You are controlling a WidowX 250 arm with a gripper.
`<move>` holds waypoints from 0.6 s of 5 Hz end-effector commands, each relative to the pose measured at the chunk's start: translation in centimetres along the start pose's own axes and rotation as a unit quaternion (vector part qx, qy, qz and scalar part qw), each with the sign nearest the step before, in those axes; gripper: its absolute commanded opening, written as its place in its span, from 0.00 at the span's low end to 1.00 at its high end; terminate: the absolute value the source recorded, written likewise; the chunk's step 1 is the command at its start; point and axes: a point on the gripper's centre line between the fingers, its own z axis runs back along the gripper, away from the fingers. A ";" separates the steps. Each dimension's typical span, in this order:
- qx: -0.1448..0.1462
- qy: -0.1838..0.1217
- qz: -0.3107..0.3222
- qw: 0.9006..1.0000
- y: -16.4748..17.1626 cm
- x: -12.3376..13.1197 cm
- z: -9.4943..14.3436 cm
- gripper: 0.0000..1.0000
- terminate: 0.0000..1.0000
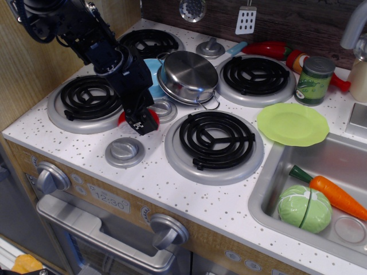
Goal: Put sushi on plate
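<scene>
- The jaws are set low over the sushi (150, 116), but how wide they stand, or whether the piece is clamped, cannot be told: the black body of the gripper (139, 122) hides the fingertips and most of the piece.
- In the single view, observation.image, only slivers of the red top are seen on either side of the gripper, on the white countertop (172, 183) between the front-left burner (92, 102) and the front-centre burner (214, 143), just behind a silver knob (124, 152).
- The plate (292, 124) is seen lying bare at the right of the stove, beside the sink (321, 172) and well apart from the sushi.
- A steel pot (189, 76) is placed just behind and to the right of the gripper.
- The task is judged to be at its first stage: the approach has been made, and a grasp is either in hand or about to be taken.
- Left to be done: the lift, the carry rightward over the front-centre burner, and the release onto the plate.
</scene>
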 end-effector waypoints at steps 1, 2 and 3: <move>0.025 -0.005 0.003 1.000 0.3 -0.2 0.6 1.00 0.00; 0.020 0.011 0.024 0.999 0.5 -0.6 0.3 1.00 0.00; 0.024 0.021 0.038 0.999 0.5 -0.6 0.4 0.00 0.00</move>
